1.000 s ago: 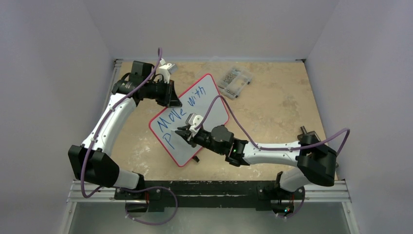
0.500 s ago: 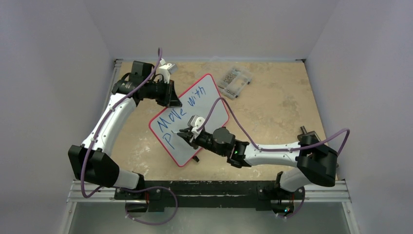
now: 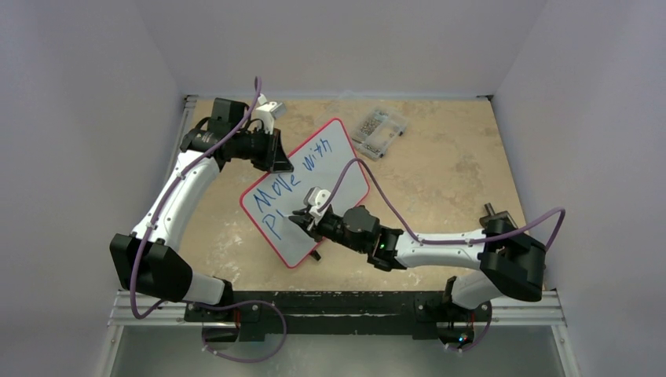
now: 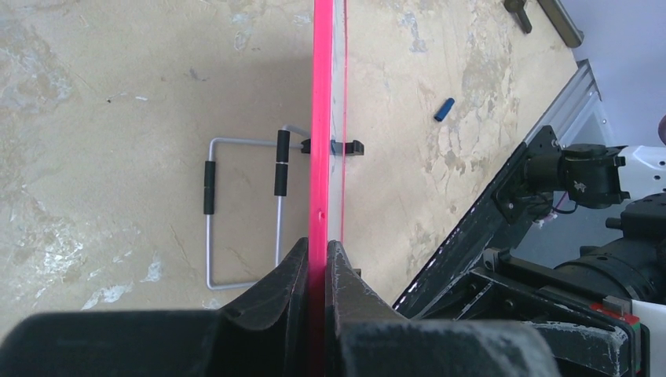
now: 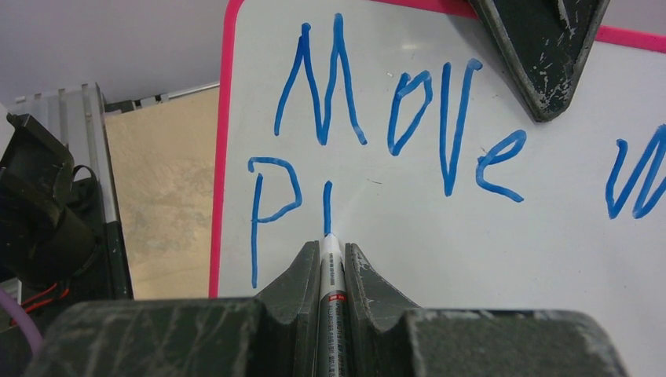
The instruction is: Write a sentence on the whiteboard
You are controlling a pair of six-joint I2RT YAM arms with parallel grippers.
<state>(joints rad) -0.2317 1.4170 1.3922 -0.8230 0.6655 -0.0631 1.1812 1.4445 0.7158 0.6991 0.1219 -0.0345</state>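
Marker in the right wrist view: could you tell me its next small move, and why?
Probably drag the marker, shut in the right hand, further down the whiteboard: its tip sits at the foot of a short stroke, above the P's foot.

Whiteboard (image 3: 292,250): oblong, white, rounded corners, thin red-pink rim, small black foot showing near the closest corner. Turned diamond-wise, one corner pointing far, a bit left of mid-scene. Flat or propped, can't tell. Sentence (image 3: 281,188): blue ink, big uneven letters, two lines so far. Top line reads "Move with". Line below has "P" and one short upright stroke.
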